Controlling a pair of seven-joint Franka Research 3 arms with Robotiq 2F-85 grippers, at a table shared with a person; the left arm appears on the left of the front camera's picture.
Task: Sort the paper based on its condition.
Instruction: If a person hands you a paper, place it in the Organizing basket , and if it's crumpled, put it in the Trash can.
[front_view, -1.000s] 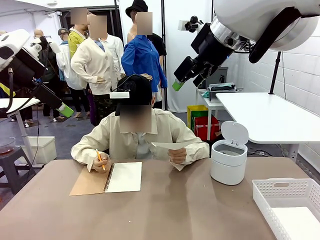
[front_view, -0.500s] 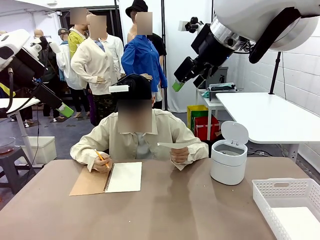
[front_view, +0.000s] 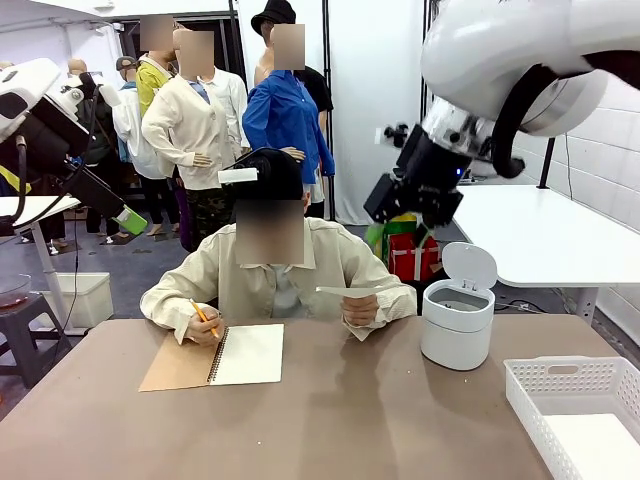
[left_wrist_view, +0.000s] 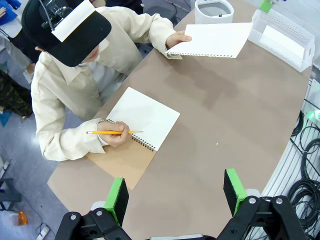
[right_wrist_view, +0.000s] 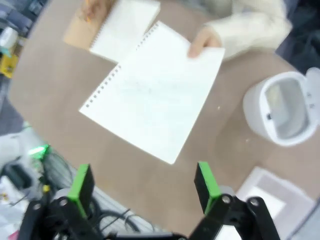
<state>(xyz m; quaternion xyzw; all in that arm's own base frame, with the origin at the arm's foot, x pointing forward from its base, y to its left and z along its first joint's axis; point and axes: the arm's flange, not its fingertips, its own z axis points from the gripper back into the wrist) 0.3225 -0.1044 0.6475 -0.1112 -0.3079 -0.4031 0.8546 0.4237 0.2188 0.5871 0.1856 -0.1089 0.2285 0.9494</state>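
The person at the far side holds one white sheet of paper (front_view: 345, 292) flat above the table in one hand. From above, in the right wrist view, the paper (right_wrist_view: 155, 92) shows faint marks and a punched edge. My right gripper (right_wrist_view: 143, 185) hangs open over it, well apart from it. In the front view the right gripper (front_view: 392, 212) is up beside the person's shoulder. My left gripper (left_wrist_view: 176, 195) is open and high above the table's near side, with the paper (left_wrist_view: 212, 40) far off. The left gripper (front_view: 125, 218) sits at the far left.
A spiral notebook (front_view: 245, 353) lies open before the person, whose other hand holds a pencil (front_view: 201, 318) on it. A small white bin (front_view: 457, 320) stands with its lid up to the right. At the near right is a white basket (front_view: 575, 372) with a white sheet in it.
My right arm has swung down from high up to a spot over the held paper, beside the person. The person, the paper and the left arm have hardly moved.
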